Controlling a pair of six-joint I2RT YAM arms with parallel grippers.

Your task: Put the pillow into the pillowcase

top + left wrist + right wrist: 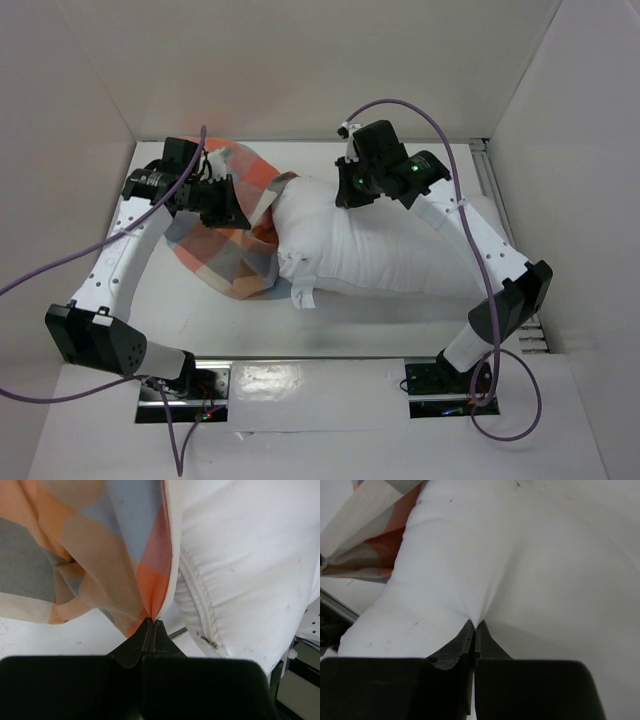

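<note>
While pillow (385, 245) is lying with long axis leftward into pillowcase (228, 265):
left gripper (152, 623) is pinching its rim, right gripper (475, 625) pinching pillow.

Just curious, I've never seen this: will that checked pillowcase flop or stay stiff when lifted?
Probably floppy: the pillowcase bunches in loose folds where the left jaws pinch its edge. Likely light too: the fabric looks thin, almost see-through.
</note>
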